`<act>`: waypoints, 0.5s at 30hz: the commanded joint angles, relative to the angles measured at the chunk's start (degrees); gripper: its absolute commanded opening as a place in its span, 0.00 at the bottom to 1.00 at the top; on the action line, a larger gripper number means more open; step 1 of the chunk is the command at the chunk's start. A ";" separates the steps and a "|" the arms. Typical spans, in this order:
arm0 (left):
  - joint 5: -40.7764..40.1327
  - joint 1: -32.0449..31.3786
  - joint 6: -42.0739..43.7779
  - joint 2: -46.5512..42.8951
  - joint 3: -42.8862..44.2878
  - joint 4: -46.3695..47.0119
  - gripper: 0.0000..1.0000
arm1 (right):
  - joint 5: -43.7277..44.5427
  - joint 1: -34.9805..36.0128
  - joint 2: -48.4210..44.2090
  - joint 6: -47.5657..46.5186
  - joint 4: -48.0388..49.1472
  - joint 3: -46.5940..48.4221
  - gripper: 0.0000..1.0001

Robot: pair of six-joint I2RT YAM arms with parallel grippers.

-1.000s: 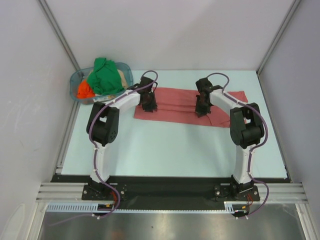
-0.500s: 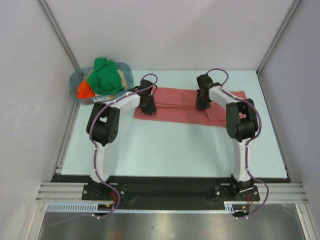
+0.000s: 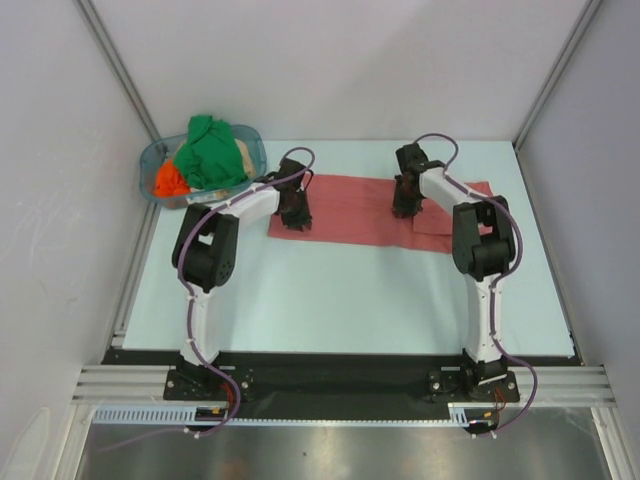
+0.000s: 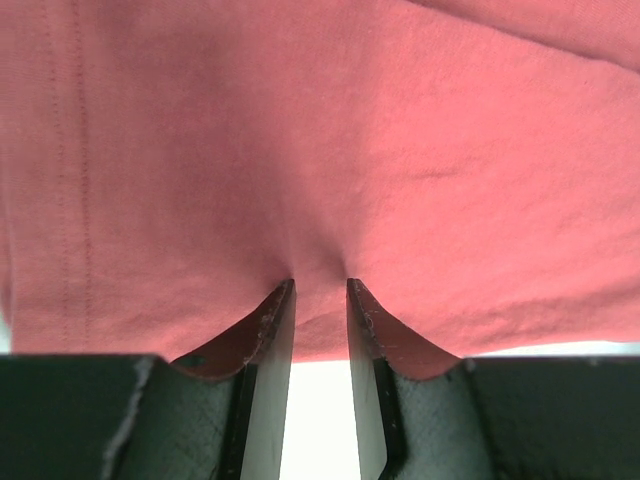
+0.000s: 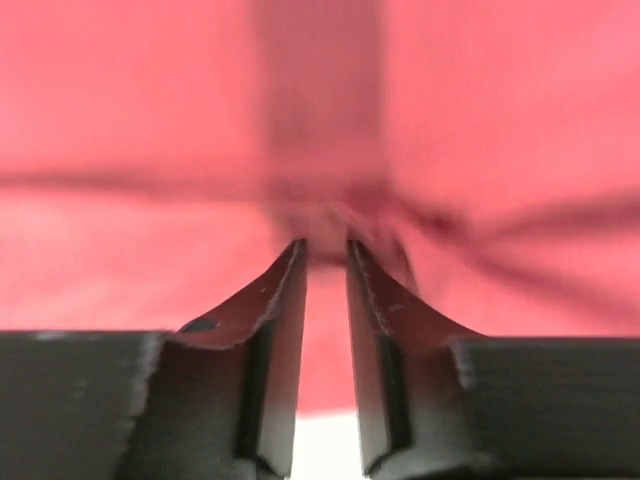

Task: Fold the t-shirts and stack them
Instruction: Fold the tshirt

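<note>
– Left gripper [image 3: 295, 212]: what is it doing?
– Its fingers are drawn close together but not shut, holding nothing just above the salmon-red t-shirt [image 3: 350, 218]. The shirt lies flat as a wide band across the upper middle of the overhead frame. The right gripper [image 3: 405, 203] is opening over the same shirt further right, with creases radiating from its tips.
– And the other shirts?
– A green t-shirt [image 3: 210, 150], an orange one [image 3: 168, 181] and a beige one [image 3: 243, 153] sit heaped in a clear tub [image 3: 150, 160] at upper left.
– How should this fold go?
– Probably both arms should lift and travel together at matching height, keeping the cloth taut between them. An uneven pull could skew the crease or tug the fabric out of a pinch.
</note>
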 commanded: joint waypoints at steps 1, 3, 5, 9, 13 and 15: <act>-0.29 0.70 2.30 -4.85 -0.21 -1.32 0.33 | -3.67 -1.51 -11.56 1.01 -3.37 -4.02 0.31; -0.55 0.70 3.26 -5.82 0.22 -1.67 0.34 | -3.59 -3.35 -15.07 1.89 -7.48 -3.58 0.37; -0.73 0.96 3.97 -6.70 0.58 -1.93 0.35 | -6.30 -8.26 -19.73 2.94 -9.78 -4.02 0.40; 1.11 1.84 5.38 -5.83 1.37 -2.55 0.36 | -7.45 -18.37 -27.82 2.86 -11.11 -11.47 0.48; 4.89 3.77 5.56 -4.07 1.11 -3.07 0.35 | -12.02 -30.41 -33.01 3.56 -6.90 -23.42 0.45; 5.78 4.39 5.56 -3.37 0.84 -2.90 0.35 | -12.03 -34.01 -33.99 3.30 -3.39 -29.49 0.39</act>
